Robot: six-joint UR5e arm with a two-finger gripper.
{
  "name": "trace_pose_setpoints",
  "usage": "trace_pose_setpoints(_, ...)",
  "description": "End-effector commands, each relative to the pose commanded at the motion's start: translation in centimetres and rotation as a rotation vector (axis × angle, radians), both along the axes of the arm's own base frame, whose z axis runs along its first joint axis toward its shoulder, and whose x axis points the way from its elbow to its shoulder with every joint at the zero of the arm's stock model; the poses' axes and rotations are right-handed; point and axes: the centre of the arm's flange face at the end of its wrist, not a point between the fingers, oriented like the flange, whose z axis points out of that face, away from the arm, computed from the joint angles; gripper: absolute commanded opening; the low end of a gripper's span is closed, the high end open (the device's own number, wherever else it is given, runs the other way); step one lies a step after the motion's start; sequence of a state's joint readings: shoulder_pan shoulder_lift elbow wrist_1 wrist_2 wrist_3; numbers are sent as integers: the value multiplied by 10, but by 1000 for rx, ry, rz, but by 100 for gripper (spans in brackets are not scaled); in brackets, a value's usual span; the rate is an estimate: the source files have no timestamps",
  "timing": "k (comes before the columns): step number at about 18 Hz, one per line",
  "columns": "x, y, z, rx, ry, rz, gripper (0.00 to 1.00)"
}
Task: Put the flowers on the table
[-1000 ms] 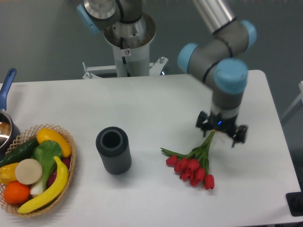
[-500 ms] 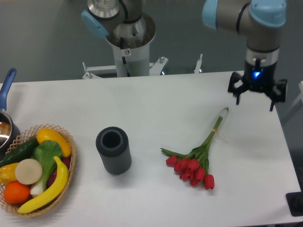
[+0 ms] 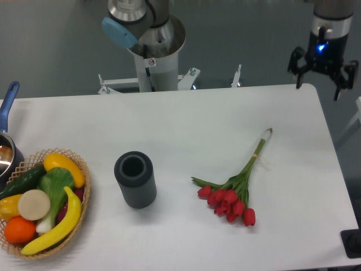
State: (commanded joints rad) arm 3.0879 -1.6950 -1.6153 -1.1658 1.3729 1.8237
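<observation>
Flowers (image 3: 232,193), one bunch, lie flat on the white table (image 3: 186,130), well below and to the left of the gripper (image 3: 322,69), with nothing touching them. Red tulip heads, roughly eight or nine of them though they overlap too much for a sure count, cluster at the near end. Thin green stems and a few narrow leaves run up and to the right to a tied point with a pale tip. The single gripper hangs up at the far right corner of the table, a dark two-fingered claw with a blue light above it; its fingers stand spread apart and hold nothing. Far to its left and lower sits one dark grey ribbed cylinder (image 3: 135,179), hollow at the top, upright on the smooth matte tabletop. Farther left still is one woven wicker basket (image 3: 84,195) holding one yellow banana, one orange, one cucumber, one leafy green and one pale round slice. One blue-handled pot (image 3: 7,148) shows at the left edge.
</observation>
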Motion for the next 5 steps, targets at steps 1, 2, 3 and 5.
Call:
trace_pose_setpoints(1,-1,-6,-1,-4,1,-7,100)
trace_pose_setpoints(2,-1,-11,-1,-7,-1,-11,100)
trace_pose_setpoints(3,-1,-13,-1,-8,-5,-17,100)
trace_pose_setpoints(5,0,-14,0,-7,-7,-16,100)
